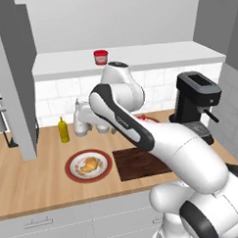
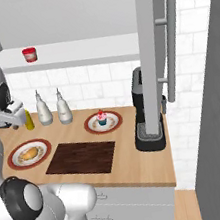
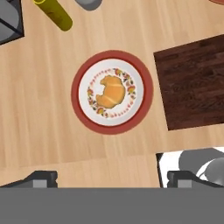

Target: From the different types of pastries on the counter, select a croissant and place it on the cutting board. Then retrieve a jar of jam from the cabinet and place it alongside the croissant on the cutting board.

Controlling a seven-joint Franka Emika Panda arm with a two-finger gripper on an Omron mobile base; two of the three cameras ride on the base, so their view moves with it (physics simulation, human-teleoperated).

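**Ana:** Nearest in the left base view is the arm's white elbow; beyond it the croissant [image 1: 88, 165] lies on a red-rimmed plate [image 1: 70, 171] just left of the cutting board [image 1: 137, 164]. Everything I place, I place against that board.

**Ben:** And the gripper [image 1: 105, 127]?

**Ana:** It hangs to the left of the board, well above the counter [image 1: 30, 183]. From here I cannot tell how its fingers stand. The jar of jam [image 1: 101, 57] sits on the cabinet [image 1: 157, 53] shelf, high behind the board.

**Ben:** Right base view?

**Ana:** Same layout from the other side: croissant's plate left of the board, a cupcake [image 2: 101, 117] on a second plate [image 2: 115, 125] behind the board, a coffee machine [image 2: 144, 116] to the board's right.

**Ben:** Hand view?

**Ana:** It looks straight down. The croissant is central on its plate, the board beside it. The two fingertips [image 3: 41, 178] stand wide apart at the bottom, nothing between them.

**Ben:** So the pick comes next?

**Ana:** I'd judge so. Shift until the pastry is centred between the tips, descend vertically, and close across the thick middle of the crescent without touching the rim.
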